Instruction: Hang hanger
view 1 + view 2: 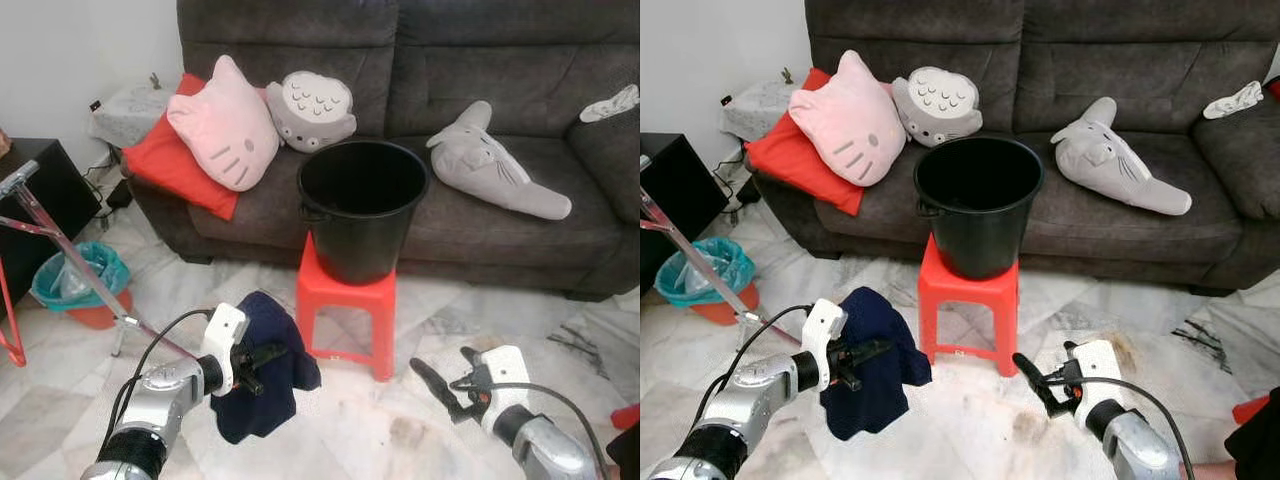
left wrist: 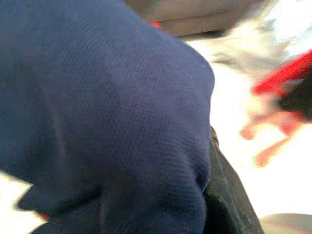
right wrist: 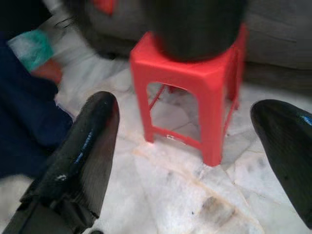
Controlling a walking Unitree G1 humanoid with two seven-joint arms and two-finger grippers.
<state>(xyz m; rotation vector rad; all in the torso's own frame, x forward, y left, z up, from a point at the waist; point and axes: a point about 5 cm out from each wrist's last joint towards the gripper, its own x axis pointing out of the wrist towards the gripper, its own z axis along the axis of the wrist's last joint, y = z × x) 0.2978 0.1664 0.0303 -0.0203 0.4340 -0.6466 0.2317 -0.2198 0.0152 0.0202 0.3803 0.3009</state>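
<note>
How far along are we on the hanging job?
Early. Done: the left end effector has gripped the navy garment and holds it off the floor. The right end effector is open and empty beside the stool. Left: hanging it; no hanger can be made out.

Even, soft indoor light; head views sharp, no glare. Faint shadow under the red stool, beyond the right gripper. Left wrist view blurred past the navy cloth. Right wrist background soft.
</note>
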